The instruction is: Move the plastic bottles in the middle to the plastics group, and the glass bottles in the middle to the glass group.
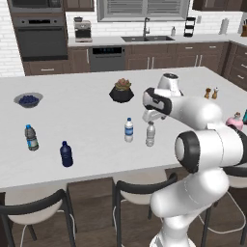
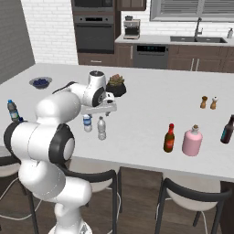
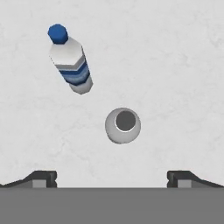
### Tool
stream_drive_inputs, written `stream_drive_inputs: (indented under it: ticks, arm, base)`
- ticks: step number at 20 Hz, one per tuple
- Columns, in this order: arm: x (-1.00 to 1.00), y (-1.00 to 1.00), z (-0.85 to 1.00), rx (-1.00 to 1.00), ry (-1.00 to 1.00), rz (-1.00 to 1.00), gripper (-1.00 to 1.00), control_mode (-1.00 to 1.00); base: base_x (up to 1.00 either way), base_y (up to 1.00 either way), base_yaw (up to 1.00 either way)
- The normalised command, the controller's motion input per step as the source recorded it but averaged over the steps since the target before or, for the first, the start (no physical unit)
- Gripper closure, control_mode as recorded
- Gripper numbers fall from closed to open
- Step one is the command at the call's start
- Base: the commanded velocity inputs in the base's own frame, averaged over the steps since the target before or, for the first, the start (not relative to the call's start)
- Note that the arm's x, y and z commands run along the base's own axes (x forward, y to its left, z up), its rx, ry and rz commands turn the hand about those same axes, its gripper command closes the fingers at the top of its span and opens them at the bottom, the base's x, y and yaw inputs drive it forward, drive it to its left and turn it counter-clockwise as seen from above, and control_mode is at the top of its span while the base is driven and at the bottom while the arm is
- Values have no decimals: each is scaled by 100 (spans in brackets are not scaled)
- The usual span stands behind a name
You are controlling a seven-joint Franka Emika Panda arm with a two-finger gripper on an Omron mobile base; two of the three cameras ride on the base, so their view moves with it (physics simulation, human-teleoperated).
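Two plastic bottles stand mid-counter: one with a blue label (image 1: 129, 130) (image 2: 87, 122) (image 3: 70, 61) and a plain greyish one (image 1: 151, 134) (image 2: 102, 129) (image 3: 123, 125). My gripper (image 1: 151, 117) (image 2: 101, 112) (image 3: 113, 181) hovers open just above the greyish bottle, looking straight down on its top, with nothing between the fingertips (image 3: 43, 179). The slim red-brown glass bottle (image 2: 169, 138) stands to the right, next to the pink bottle (image 2: 192, 140) (image 1: 236, 120) and a dark teal bottle (image 2: 226, 129). At the far left are the navy bottle (image 1: 66, 154) and a blue-capped dark grey bottle (image 1: 31, 137) (image 2: 13, 110).
A plant in a dark pot (image 1: 121, 90) sits behind the middle bottles. A bowl of blueberries (image 1: 28, 100) is at the back left, and salt and pepper shakers (image 1: 211, 93) at the back right. Stools (image 1: 34, 212) line the counter's near edge.
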Motion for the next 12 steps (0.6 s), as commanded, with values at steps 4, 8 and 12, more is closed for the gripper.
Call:
stream_drive_inputs:
  ticks: [4, 8, 12]
  arm:
    - [11, 0, -16, 0, 0, -4, -100, -100]
    - [6, 0, -1, 0, 0, -6, -100, -100]
    - [7, 0, -4, 0, 0, -8, -100, -100]
  base:
    - [0, 0, 0]
    - [0, 0, 0]
    - [0, 0, 0]
